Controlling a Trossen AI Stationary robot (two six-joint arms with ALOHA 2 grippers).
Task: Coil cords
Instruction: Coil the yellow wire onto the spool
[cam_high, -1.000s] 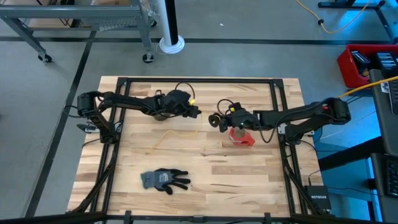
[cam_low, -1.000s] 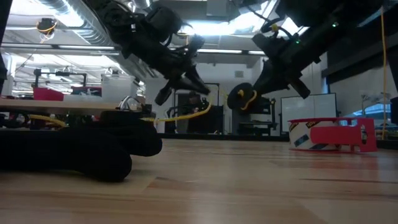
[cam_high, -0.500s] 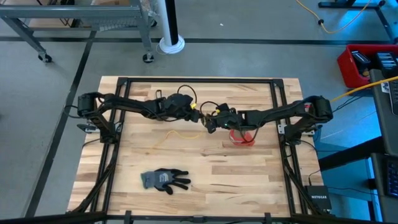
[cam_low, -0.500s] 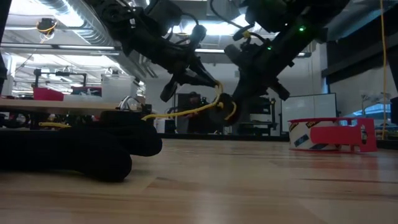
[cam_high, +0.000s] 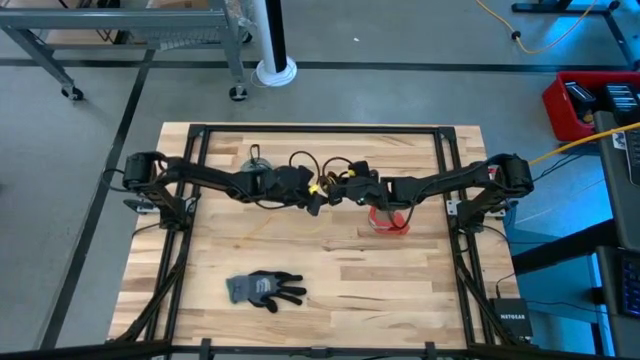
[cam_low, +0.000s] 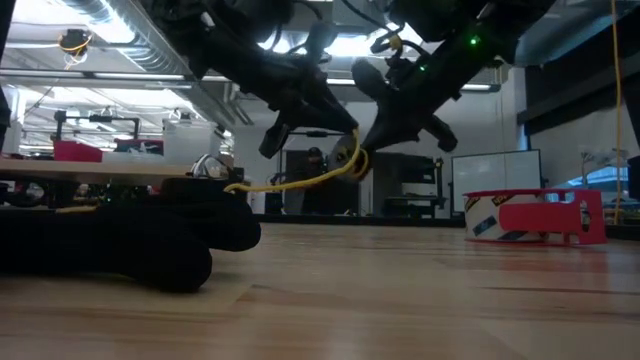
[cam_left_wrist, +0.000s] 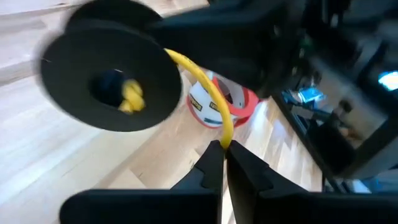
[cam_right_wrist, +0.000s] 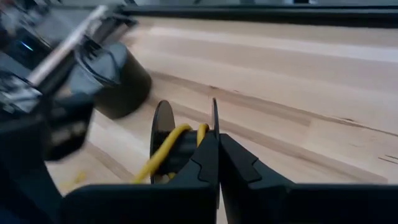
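Note:
My two grippers meet above the middle of the table. My right gripper (cam_high: 338, 190) is shut on a small black spool (cam_left_wrist: 112, 90) with yellow cord wound on it, held in the air. The yellow cord (cam_left_wrist: 208, 87) runs off the spool to my left gripper (cam_high: 316, 193), which is shut on it right beside the spool. Beyond the left gripper the cord sags (cam_low: 290, 183) down toward the table's left, and its far part lies on the wood (cam_high: 255, 222). I cannot pick out the black cord. My left gripper pinches the yellow cord (cam_left_wrist: 225, 138) between its two fingertips, a short way off the spool. The stretch between fingers and spool curves clear of the table. My right gripper pinches the rim of one thin flange of the spool (cam_right_wrist: 214, 121) between its fingers, edge-on. The spool is clear of the table with the yellow windings (cam_right_wrist: 177, 137) beside the fingers.
A red tape roll (cam_high: 388, 218) lies on the table just right of the grippers, under my right arm. A dark round roll (cam_right_wrist: 127, 84) stands near my left arm. A black glove (cam_high: 265, 288) lies toward the near edge.
My right gripper has carried the spool toward the table's left, dipping and then rising again. My left gripper has gone toward the near edge with the cord. The two now stand close together. The cord between them has shortened; its trailing part still sags left.

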